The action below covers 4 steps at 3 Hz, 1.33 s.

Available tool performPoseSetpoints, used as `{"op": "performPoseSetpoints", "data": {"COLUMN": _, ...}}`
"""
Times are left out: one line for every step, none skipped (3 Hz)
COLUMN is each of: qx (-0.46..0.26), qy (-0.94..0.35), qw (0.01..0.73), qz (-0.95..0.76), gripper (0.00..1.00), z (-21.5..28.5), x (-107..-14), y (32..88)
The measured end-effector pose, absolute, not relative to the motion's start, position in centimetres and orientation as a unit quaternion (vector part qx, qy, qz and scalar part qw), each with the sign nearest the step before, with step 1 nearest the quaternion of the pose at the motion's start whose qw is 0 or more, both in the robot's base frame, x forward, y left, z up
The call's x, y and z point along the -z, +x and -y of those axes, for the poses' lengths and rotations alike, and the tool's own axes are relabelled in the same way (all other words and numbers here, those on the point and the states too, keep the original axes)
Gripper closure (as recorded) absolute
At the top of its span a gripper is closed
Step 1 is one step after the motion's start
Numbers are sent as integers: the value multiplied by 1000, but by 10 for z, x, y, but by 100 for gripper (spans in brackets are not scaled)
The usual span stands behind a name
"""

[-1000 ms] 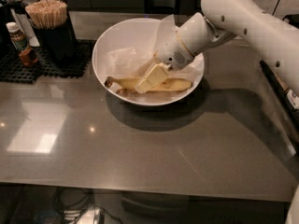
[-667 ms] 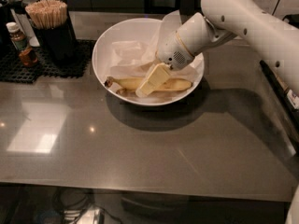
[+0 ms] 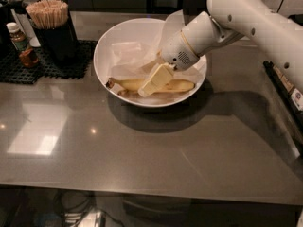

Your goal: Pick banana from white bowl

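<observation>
I see the gripper (image 3: pixel 144 91) as pale cream. Its pos. is inside the white bowl (image 3: pixel 100 51), over the banana (image 3: pixel 128 84).

- Banana: yellow, dark brown stem end.
- Bowl: glossy white, plain.
- Paper liner (image 3: pixel 125 51): white, crumpled.
- Arm (image 3: pixel 246 13): white w/ small dark dots; perforated grey patch near the wrist.
- Counter (image 3: pixel 142 150): grey-brown, glossy, w/ pale light patches at left.
- Mat (image 3: pixel 47 69): black, grid pattern.
- Holder (image 3: pixel 59 41): black; sticks (image 3: pixel 47 12) tan.
- Bottle (image 3: pixel 22 46): brown, pale cap, dark green label.
</observation>
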<state>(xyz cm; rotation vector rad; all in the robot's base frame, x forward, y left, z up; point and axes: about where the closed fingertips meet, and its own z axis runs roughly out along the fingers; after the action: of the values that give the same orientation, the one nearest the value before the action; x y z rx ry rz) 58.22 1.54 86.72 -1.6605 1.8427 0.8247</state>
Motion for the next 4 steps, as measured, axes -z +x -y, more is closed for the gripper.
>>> {"op": "performPoseSetpoints", "data": {"qx": -304, "qy": -614, "qw": 273, "qz": -675, "gripper": 36, "z": -13, "x": -878, "y": 578}}
{"op": "performPoseSetpoints", "data": {"qx": -304, "qy": -614, "qw": 273, "qz": -675, "gripper": 32, "z": -12, "x": -878, "y": 578}}
{"op": "performPoseSetpoints", "data": {"qx": -309, "qy": -613, "qw": 258, "qz": -680, "gripper": 32, "z": -13, "x": -872, "y": 579}}
{"op": "performPoseSetpoints", "data": {"qx": -312, "qy": -611, "qw": 250, "qz": -683, "gripper": 33, "z": -5, "x": -873, "y": 571}}
